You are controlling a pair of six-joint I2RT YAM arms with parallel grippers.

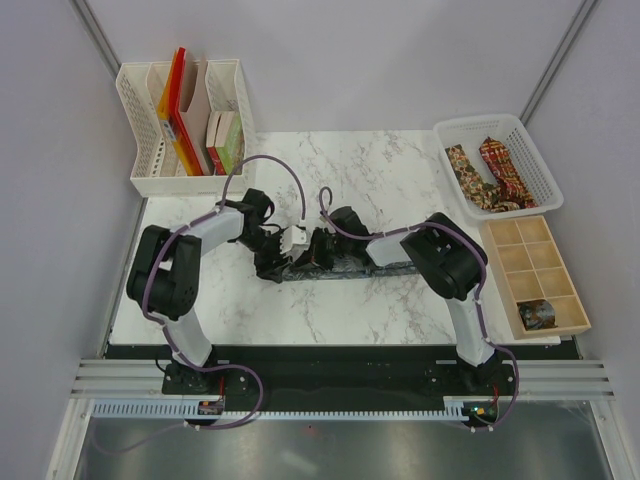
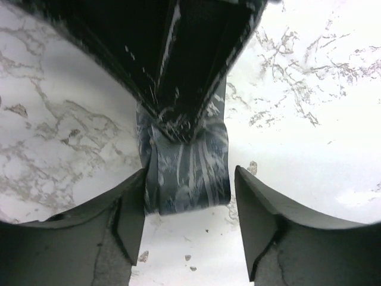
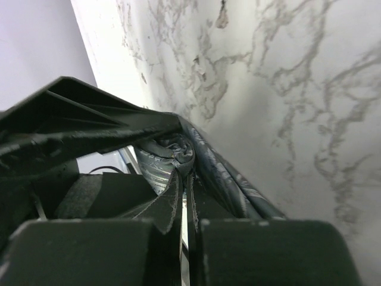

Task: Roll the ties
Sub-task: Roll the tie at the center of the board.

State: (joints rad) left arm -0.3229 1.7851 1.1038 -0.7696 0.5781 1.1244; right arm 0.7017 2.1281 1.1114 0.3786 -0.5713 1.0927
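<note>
Rolling grey-green tie (image 2: 191, 156), limp and slippery, centre of tabletop (image 1: 395, 170): my right gripper (image 3: 183, 179) closed at its coil, my left gripper (image 2: 189, 179) apart astride the strip; pinch across width.

Three loose ties (image 1: 503, 165), one rolled bundle (image 1: 537, 315), two arms (image 1: 165, 275), two baskets (image 1: 480, 122), one tray (image 1: 512, 255).

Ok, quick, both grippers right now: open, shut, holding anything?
Left gripper: open, jaws either side of the dark tie.
Right gripper: shut against that tie; hold cannot be told.
</note>
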